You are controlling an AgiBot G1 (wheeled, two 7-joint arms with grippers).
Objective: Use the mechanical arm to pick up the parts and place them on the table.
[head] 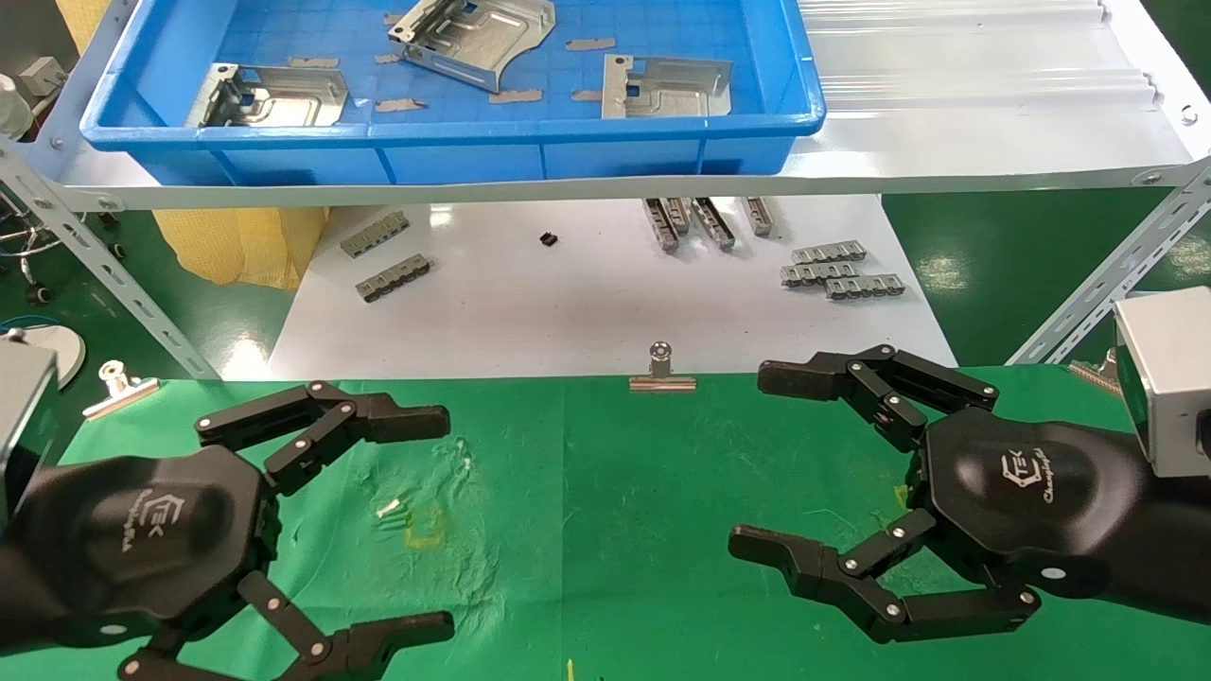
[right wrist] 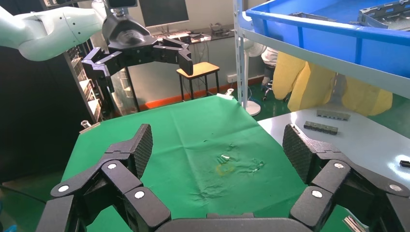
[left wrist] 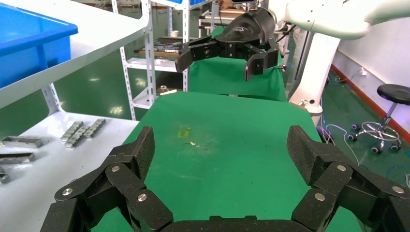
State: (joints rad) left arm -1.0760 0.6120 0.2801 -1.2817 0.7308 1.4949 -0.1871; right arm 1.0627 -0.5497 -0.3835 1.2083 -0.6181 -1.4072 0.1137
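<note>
Both grippers, left (head: 378,515) and right (head: 766,463), wide open, empty, over desk (head: 605,473) | parts (head: 473,38) in tray (head: 454,132), frame top | reach high, grasp one plate's flange squarely.

Three silver stamped sheet-metal plates lie in a blue plastic tray (head: 454,142) on a white upper shelf: one at its left (head: 270,96), one near the middle at the back (head: 470,40), one to the right (head: 665,87), with small grey strips scattered between them. Below, a glossy white board (head: 587,303) carries grey toothed strips (head: 842,274), and a small silver binder clip (head: 662,371) sits at the far edge of the wrinkled bright green cloth table (head: 605,492), which bears a small yellow square mark (head: 424,528). The black left gripper (head: 430,520) and black right gripper (head: 762,459) hover over the cloth with fingers spread wide, each holding nothing.
</note>
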